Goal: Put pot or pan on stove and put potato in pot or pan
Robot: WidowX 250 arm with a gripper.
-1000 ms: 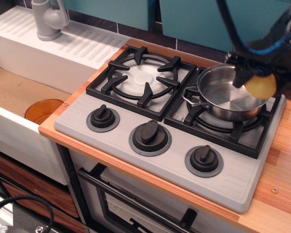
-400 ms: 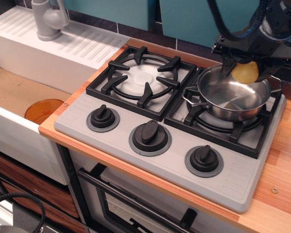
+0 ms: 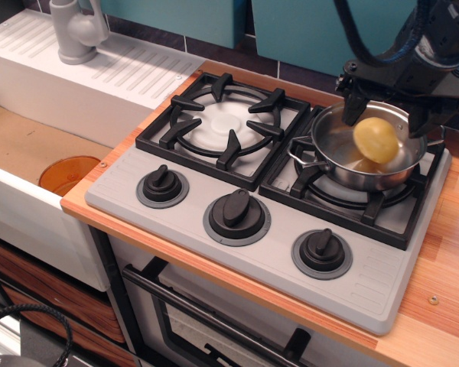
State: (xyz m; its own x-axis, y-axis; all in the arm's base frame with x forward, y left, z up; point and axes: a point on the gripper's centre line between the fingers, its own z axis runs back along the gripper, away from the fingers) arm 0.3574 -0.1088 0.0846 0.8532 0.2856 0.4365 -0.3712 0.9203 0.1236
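Pot sits on right burner of stove, at about 2 o'clock from middle knob: first step looks done. Potato is over pot opening, below gripper, apparently loose; cannot tell if it touches bottom. Second step seems nearly finished; only settling of potato and retreat of arm left. Jaws stand spread, one finger at each side above potato, pinching nothing. Potato looks smooth, pale yellow, oval, slightly blurred. Pot shiny steel, shallow, wire handle at 9 o'clock.
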